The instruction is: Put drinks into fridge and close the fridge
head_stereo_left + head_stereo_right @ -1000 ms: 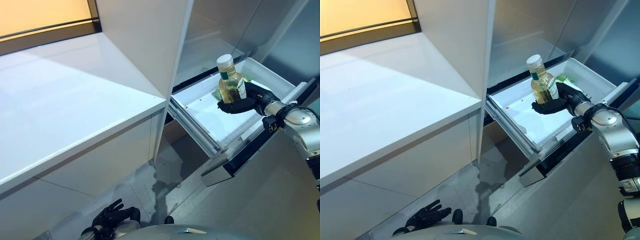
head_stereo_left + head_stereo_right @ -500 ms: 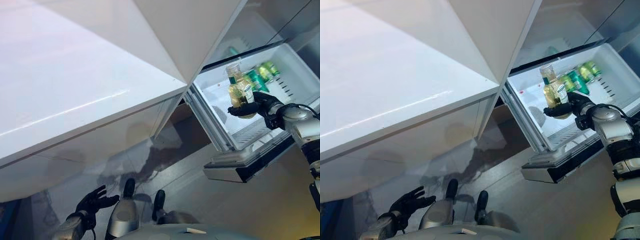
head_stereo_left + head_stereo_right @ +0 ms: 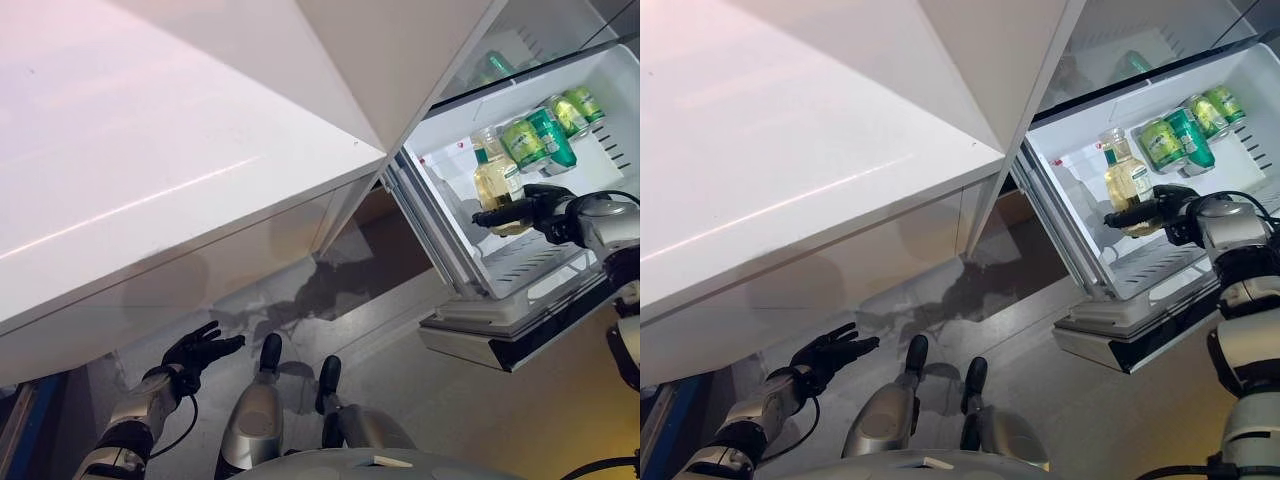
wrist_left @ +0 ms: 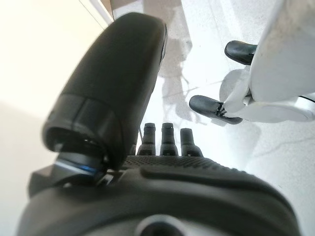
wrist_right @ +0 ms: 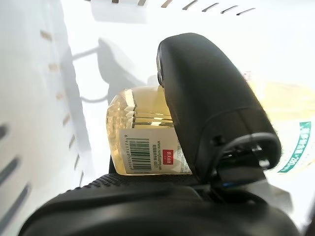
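Right hand [image 3: 1160,208] grips a yellow-drink bottle [image 3: 1124,180], barcode label showing, inside the fridge drawer [image 3: 1160,270]; left hand [image 3: 825,352] spread.

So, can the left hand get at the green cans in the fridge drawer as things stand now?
Probably not. The left hand hangs in front of the cabinet, open, far from the fridge drawer. The green cans lie at the drawer's far end, behind the right hand holding the bottle.
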Controlling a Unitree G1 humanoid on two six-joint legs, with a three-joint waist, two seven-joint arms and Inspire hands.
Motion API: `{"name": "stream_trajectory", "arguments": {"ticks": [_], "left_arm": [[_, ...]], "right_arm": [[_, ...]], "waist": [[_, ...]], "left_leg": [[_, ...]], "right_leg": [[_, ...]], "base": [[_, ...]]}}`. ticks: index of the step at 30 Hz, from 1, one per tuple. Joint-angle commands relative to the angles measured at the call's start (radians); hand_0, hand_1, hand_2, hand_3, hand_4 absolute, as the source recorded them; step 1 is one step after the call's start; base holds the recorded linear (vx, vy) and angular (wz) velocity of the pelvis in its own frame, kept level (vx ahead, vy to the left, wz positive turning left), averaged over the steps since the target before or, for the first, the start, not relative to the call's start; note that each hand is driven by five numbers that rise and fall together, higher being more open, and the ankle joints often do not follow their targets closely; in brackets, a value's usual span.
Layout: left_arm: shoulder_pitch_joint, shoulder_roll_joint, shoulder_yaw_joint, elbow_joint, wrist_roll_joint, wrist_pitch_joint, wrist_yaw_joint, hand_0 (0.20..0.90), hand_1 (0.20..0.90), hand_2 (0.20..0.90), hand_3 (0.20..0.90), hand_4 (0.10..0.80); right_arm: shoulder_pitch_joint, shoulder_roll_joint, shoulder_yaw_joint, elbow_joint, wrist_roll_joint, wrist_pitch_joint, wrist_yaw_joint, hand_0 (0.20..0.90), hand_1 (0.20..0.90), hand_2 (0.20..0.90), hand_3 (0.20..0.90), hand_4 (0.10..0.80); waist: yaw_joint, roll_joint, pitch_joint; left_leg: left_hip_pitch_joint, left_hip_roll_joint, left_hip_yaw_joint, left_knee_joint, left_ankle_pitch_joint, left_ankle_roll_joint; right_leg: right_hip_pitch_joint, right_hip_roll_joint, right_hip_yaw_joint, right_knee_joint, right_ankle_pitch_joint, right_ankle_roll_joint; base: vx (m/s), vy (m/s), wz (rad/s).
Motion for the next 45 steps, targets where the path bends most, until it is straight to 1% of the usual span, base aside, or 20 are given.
{"name": "stream_trajectory", "arguments": {"ticks": [1, 7, 14, 18, 19, 20, 24, 25, 26, 27, 28, 29, 31, 32, 41, 43, 45], "left_arm": [[0.033, 0.052, -0.052, -0.003, -0.016, -0.006, 0.0, 0.9, 0.9, 0.9, 0.9, 0.8], [0.022, 0.054, -0.052, 0.006, -0.016, -0.009, -0.006, 0.9, 0.9, 0.9, 0.9, 0.8], [0.019, 0.06, -0.045, 0.014, -0.001, -0.017, -0.023, 0.9, 0.9, 0.9, 0.9, 0.8], [0.023, 0.064, -0.038, 0.012, 0.011, -0.015, -0.027, 0.9, 0.9, 0.9, 0.9, 0.8], [0.025, 0.063, -0.036, 0.012, 0.015, -0.016, -0.029, 0.9, 0.9, 0.9, 0.9, 0.8], [0.027, 0.063, -0.035, 0.013, 0.018, -0.017, -0.029, 0.9, 0.9, 0.9, 0.9, 0.8], [0.032, 0.06, -0.029, 0.013, 0.032, -0.019, -0.033, 0.9, 0.9, 0.9, 0.9, 0.8], [0.033, 0.06, -0.03, 0.009, 0.031, -0.016, -0.03, 0.9, 0.9, 0.9, 0.9, 0.8], [0.033, 0.06, -0.03, 0.008, 0.032, -0.015, -0.029, 0.9, 0.9, 0.9, 0.9, 0.8], [0.032, 0.059, -0.031, 0.006, 0.035, -0.014, -0.027, 0.9, 0.9, 0.9, 0.9, 0.8], [0.032, 0.058, -0.032, 0.005, 0.035, -0.014, -0.026, 0.9, 0.9, 0.9, 0.9, 0.8], [0.033, 0.058, -0.032, 0.005, 0.035, -0.015, -0.025, 0.9, 0.9, 0.9, 0.9, 0.8], [0.034, 0.059, -0.031, 0.006, 0.034, -0.017, -0.023, 0.9, 0.9, 0.9, 0.9, 0.8], [0.035, 0.06, -0.031, 0.006, 0.035, -0.018, -0.023, 0.9, 0.9, 0.9, 0.9, 0.8], [0.035, 0.056, -0.029, 0.007, 0.042, -0.016, -0.016, 0.9, 0.9, 0.9, 0.9, 0.8], [0.034, 0.054, -0.029, 0.006, 0.04, -0.013, -0.01, 0.9, 0.9, 0.9, 0.9, 0.8], [0.034, 0.053, -0.029, 0.011, 0.04, -0.016, -0.008, 0.9, 0.9, 0.9, 0.9, 0.8]], "right_arm": [[-0.197, -0.072, 0.055, 0.025, -0.085, -0.011, 0.048, 0.3, 0.3, 0.3, 0.2, 0.1], [-0.219, -0.039, 0.075, 0.108, -0.136, -0.004, 0.074, 0.3, 0.3, 0.3, 0.2, 0.1], [-0.21, -0.014, 0.077, 0.165, -0.225, 0.035, 0.176, 0.3, 0.3, 0.3, 0.2, 0.1], [-0.203, -0.006, 0.069, 0.186, -0.251, 0.058, 0.191, 0.3, 0.3, 0.3, 0.2, 0.1], [-0.201, -0.001, 0.066, 0.192, -0.259, 0.068, 0.198, 0.34, 0.34, 0.34, 0.247, 0.147], [-0.199, 0.001, 0.064, 0.196, -0.268, 0.071, 0.205, 0.352, 0.352, 0.352, 0.26, 0.16], [-0.19, 0.006, 0.047, 0.213, -0.285, 0.083, 0.205, 0.359, 0.359, 0.359, 0.269, 0.169], [-0.185, 0.006, 0.043, 0.216, -0.291, 0.084, 0.207, 0.439, 0.439, 0.439, 0.362, 0.262], [-0.183, 0.006, 0.041, 0.217, -0.294, 0.085, 0.208, 0.458, 0.458, 0.458, 0.384, 0.284], [-0.179, 0.008, 0.038, 0.221, -0.298, 0.089, 0.21, 0.526, 0.526, 0.526, 0.464, 0.364], [-0.177, 0.008, 0.036, 0.222, -0.299, 0.088, 0.211, 0.653, 0.653, 0.653, 0.612, 0.512], [-0.174, 0.008, 0.032, 0.224, -0.302, 0.086, 0.21, 0.747, 0.747, 0.747, 0.722, 0.622], [-0.169, 0.008, 0.026, 0.225, -0.3, 0.089, 0.201, 0.773, 0.773, 0.773, 0.752, 0.652], [-0.164, 0.011, 0.022, 0.226, -0.3, 0.087, 0.195, 0.9, 0.9, 0.9, 0.9, 0.8], [-0.139, 0.014, -0.005, 0.226, -0.29, 0.071, 0.16, 0.9, 0.9, 0.9, 0.9, 0.8], [-0.137, 0.014, -0.011, 0.223, -0.268, 0.067, 0.116, 0.9, 0.9, 0.9, 0.9, 0.8], [-0.136, 0.012, -0.017, 0.219, -0.269, 0.065, 0.109, 0.9, 0.9, 0.9, 0.9, 0.8]], "waist": [[0.028, 0.001, -0.031], [0.045, 0.008, -0.021], [0.064, 0.01, -0.012], [0.071, 0.008, -0.012], [0.073, 0.008, -0.011], [0.075, 0.007, -0.012], [0.08, 0.006, -0.012], [0.08, 0.007, -0.012], [0.081, 0.007, -0.012], [0.081, 0.006, -0.012], [0.081, 0.006, -0.012], [0.081, 0.006, -0.012], [0.082, 0.006, -0.011], [0.082, 0.006, -0.011], [0.08, 0.002, -0.019], [0.078, 0.002, -0.019], [0.076, 0.001, -0.021]], "left_leg": [[-0.056, -0.029, -0.015, 0.048, -0.046, 0.02], [-0.067, -0.031, -0.023, 0.052, -0.041, 0.017], [-0.08, -0.033, -0.029, 0.058, -0.038, 0.015], [-0.078, -0.031, -0.03, 0.057, -0.037, 0.014], [-0.077, -0.031, -0.031, 0.057, -0.036, 0.014], [-0.078, -0.031, -0.031, 0.057, -0.037, 0.014], [-0.078, -0.033, -0.035, 0.061, -0.036, 0.015], [-0.078, -0.033, -0.036, 0.063, -0.036, 0.015], [-0.078, -0.033, -0.036, 0.063, -0.036, 0.015], [-0.078, -0.033, -0.036, 0.064, -0.036, 0.015], [-0.078, -0.033, -0.037, 0.065, -0.036, 0.015], [-0.078, -0.034, -0.037, 0.065, -0.037, 0.016], [-0.078, -0.034, -0.037, 0.066, -0.037, 0.016], [-0.078, -0.034, -0.036, 0.067, -0.037, 0.016], [-0.075, -0.032, -0.036, 0.068, -0.038, 0.017], [-0.071, -0.03, -0.035, 0.069, -0.04, 0.018], [-0.069, -0.029, -0.034, 0.069, -0.04, 0.018]], "right_leg": [[-0.087, 0.011, -0.004, 0.04, 0.087, 0.042], [-0.095, 0.006, -0.017, 0.046, 0.087, 0.042], [-0.102, 0.001, -0.033, 0.052, 0.084, 0.042], [-0.099, 0.0, -0.04, 0.052, 0.085, 0.043], [-0.099, 0.0, -0.04, 0.052, 0.085, 0.043], [-0.099, 0.0, -0.041, 0.052, 0.085, 0.043], [-0.095, 0.0, -0.043, 0.053, 0.085, 0.043], [-0.096, 0.001, -0.042, 0.055, 0.085, 0.043], [-0.096, 0.001, -0.042, 0.055, 0.085, 0.043], [-0.096, 0.001, -0.042, 0.056, 0.085, 0.043], [-0.096, 0.001, -0.042, 0.057, 0.085, 0.043], [-0.096, 0.002, -0.042, 0.057, 0.085, 0.043], [-0.095, 0.002, -0.042, 0.057, 0.085, 0.043], [-0.095, 0.002, -0.042, 0.057, 0.086, 0.043], [-0.092, 0.004, -0.038, 0.057, 0.086, 0.043], [-0.09, 0.004, -0.036, 0.059, 0.085, 0.044], [-0.089, 0.005, -0.034, 0.059, 0.085, 0.044]], "base": [[-0.001, -0.016, 0.08], [0.0, -0.017, 0.09], [0.002, -0.025, 0.08], [0.023, -0.036, 0.04], [0.02, -0.03, -0.01], [0.0, 0.0, 0.0], [0.008, -0.005, 0.01], [0.0, 0.0, 0.0], [0.0, 0.0, 0.0], [0.0, 0.0, 0.0], [0.0, 0.0, 0.0], [0.0, 0.0, 0.0], [0.0, 0.0, 0.0], [0.0, 0.0, 0.0], [0.001, -0.002, 0.0], [0.0, 0.0, 0.0], [0.0, 0.0, 0.0]]}}
